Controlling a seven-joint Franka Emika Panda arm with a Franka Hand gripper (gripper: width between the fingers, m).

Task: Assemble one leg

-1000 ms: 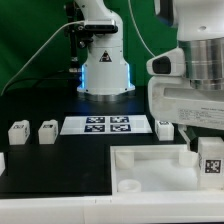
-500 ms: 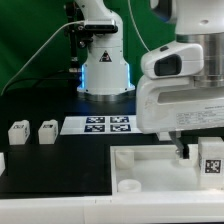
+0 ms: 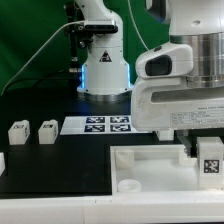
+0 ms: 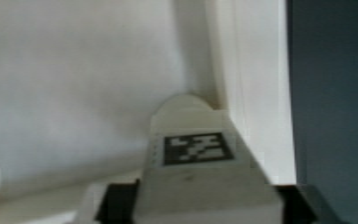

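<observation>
In the wrist view my gripper (image 4: 197,203) is shut on a white leg (image 4: 197,150) with a black-and-white tag. Its black fingers (image 4: 123,203) press on both sides of the leg. The leg's far end lies against the raised rim of the large white tray-like piece (image 4: 87,80). In the exterior view the tagged leg (image 3: 210,160) stands at the right end of the tray-like piece (image 3: 150,165), under my wrist. A dark finger (image 3: 187,150) shows beside it. Two more legs (image 3: 17,131) (image 3: 47,131) stand at the exterior view's left.
The marker board (image 3: 100,125) lies on the black table behind the tray-like piece. The arm's white base (image 3: 105,70) stands at the back with cables. Part of another white block (image 3: 2,160) shows at the left edge. Dark table (image 4: 336,100) lies beyond the rim.
My wrist has moved toward the exterior view's left, now covering the marker board's right end and a leg that stood there. The tagged leg at the tray has stayed in place.
</observation>
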